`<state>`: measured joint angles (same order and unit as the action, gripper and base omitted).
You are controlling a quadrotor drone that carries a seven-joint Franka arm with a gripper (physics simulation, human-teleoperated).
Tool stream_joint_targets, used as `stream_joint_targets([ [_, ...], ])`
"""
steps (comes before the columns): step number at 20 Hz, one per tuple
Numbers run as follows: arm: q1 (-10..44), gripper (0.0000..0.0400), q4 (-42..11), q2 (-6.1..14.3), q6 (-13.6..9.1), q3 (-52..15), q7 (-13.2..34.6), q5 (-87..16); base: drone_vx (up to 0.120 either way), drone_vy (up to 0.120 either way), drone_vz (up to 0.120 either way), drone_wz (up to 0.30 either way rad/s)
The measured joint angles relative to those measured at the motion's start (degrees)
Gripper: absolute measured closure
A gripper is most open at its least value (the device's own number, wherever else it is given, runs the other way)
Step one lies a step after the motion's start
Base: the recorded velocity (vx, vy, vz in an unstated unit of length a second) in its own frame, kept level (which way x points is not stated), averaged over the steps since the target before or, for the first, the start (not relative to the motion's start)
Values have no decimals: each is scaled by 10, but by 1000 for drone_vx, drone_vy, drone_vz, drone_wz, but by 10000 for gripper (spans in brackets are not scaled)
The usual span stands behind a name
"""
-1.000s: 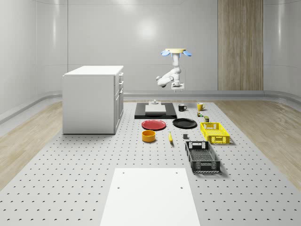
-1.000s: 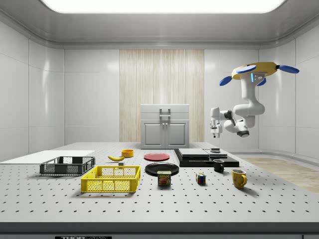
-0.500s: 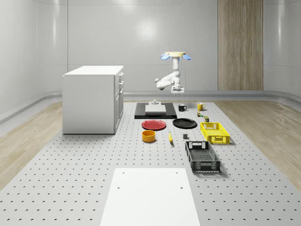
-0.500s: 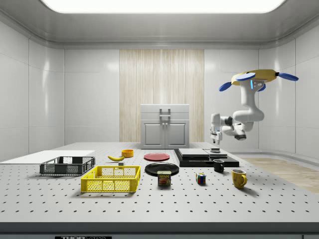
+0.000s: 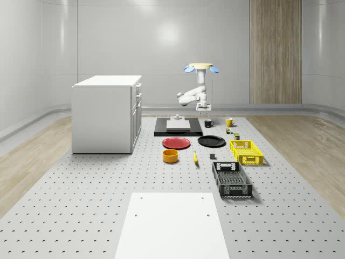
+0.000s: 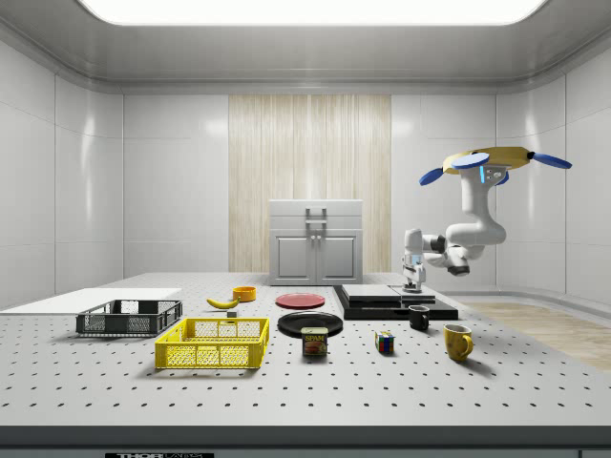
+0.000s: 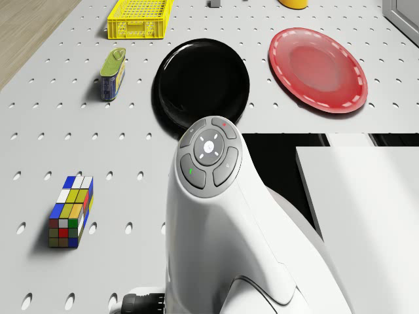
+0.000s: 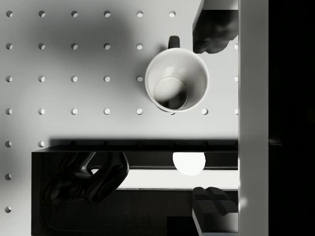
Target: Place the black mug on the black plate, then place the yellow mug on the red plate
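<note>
Step one, approach — drone (image 6: 495, 158) hovers above desk's far edge; hand (image 6: 414, 277) open, empty, over glossy black ceramic mug (image 8: 177, 80); descent needed.

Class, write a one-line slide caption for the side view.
Drone hovers while its tool hangs above the black mug.

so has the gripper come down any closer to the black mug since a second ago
Yes. In the side view the gripper has dropped toward the black mug, now level with the cabinet doors rather than its top. The drone hovers lower too.
</note>
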<state>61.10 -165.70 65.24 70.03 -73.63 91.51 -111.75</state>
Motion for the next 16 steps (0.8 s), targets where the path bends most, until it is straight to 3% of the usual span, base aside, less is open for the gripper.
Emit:
stream_joint_targets([
  [7,8,0,1,20,18,-7,7,11,-34,0,-114,0],
  [16,14,0,6,49,50,7,13,4,0,0,0,0],
])
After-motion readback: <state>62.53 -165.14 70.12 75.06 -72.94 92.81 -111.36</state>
